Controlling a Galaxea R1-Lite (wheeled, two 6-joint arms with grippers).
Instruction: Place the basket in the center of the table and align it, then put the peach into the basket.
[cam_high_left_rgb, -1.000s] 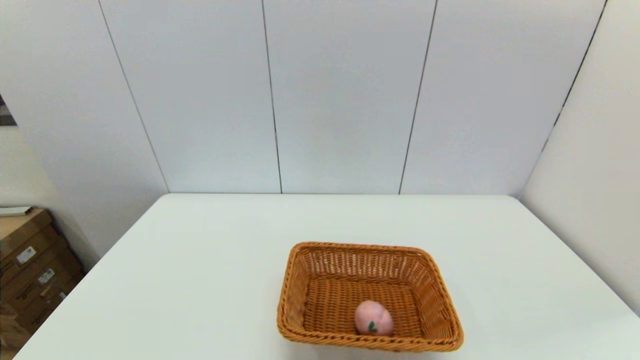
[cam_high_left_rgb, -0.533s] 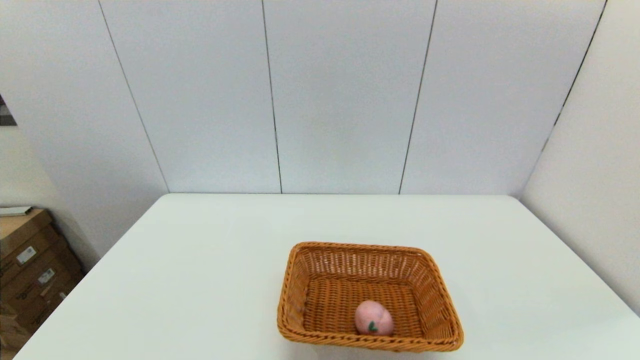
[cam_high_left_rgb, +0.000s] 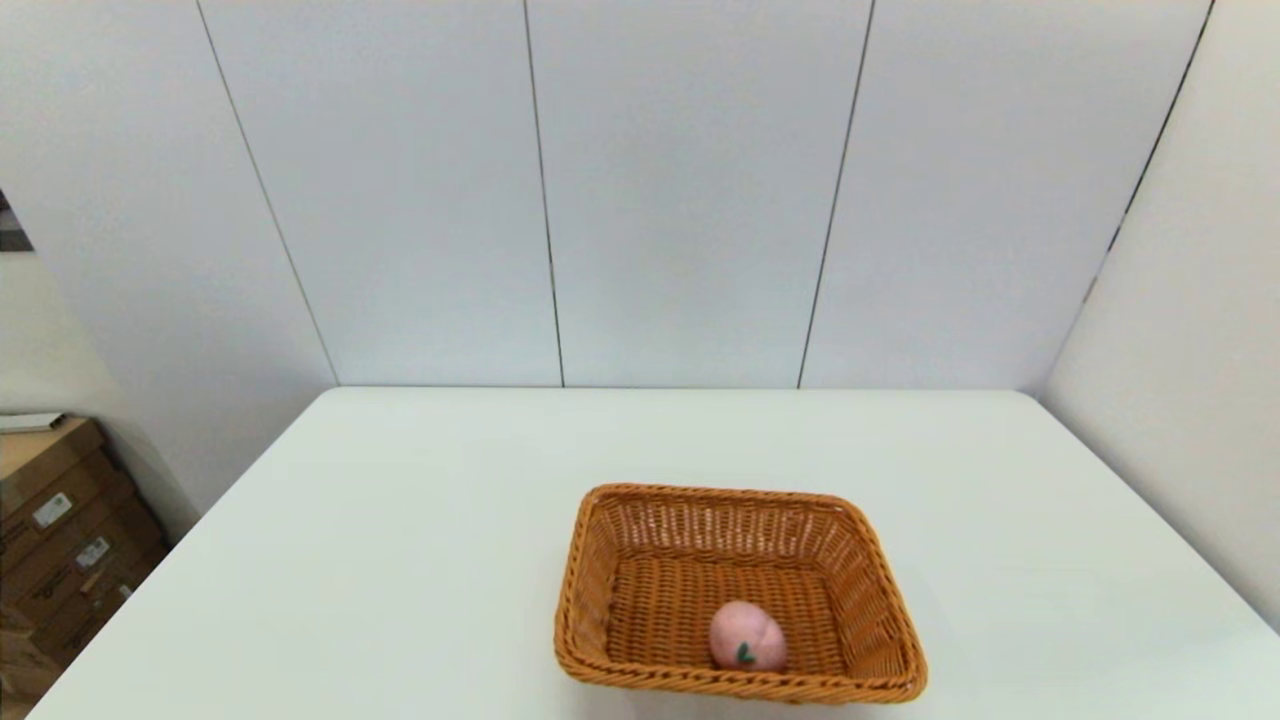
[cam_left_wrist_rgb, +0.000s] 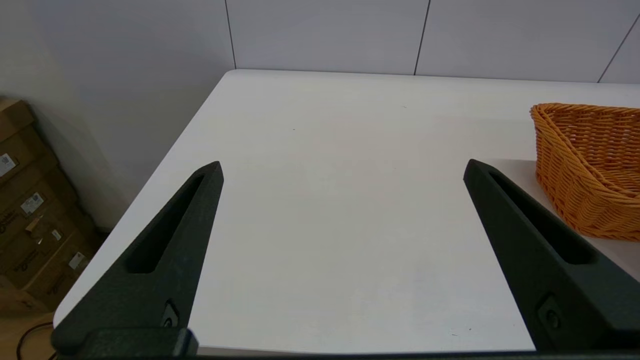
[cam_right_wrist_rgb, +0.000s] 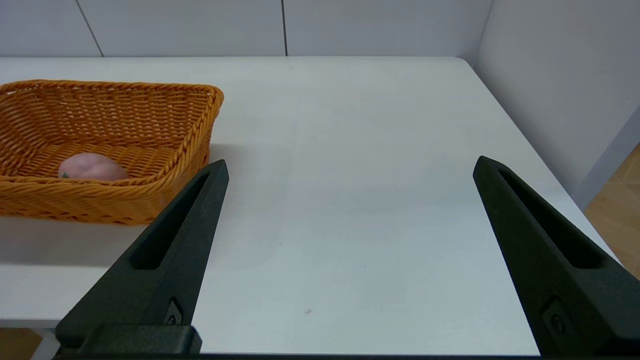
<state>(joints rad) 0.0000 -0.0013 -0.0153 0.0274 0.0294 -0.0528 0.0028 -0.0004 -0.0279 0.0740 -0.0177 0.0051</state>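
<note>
The basket (cam_high_left_rgb: 738, 592) sits on the white bench (cam_high_left_rgb: 400, 540) near its front edge, a little right of the midline, with the peach (cam_high_left_rgb: 747, 636) lying inside against the near wall, green leaf mark facing the head camera. The basket's near rim almost meets the lower border of the head view, so the strip of bench in front of it is cut off there. Neither arm shows in the head view. The left gripper (cam_left_wrist_rgb: 342, 167) hangs at the bench's front edge, well to the left of the basket, jaws spread wide and holding nothing; only the basket's left wall shows from its wrist. The right gripper (cam_right_wrist_rgb: 350, 165) hangs likewise to the basket's right, jaws wide and unladen; its wrist view shows only the peach's top over the rim. Bare bench lies open on both sides of the basket and behind it.
</note>
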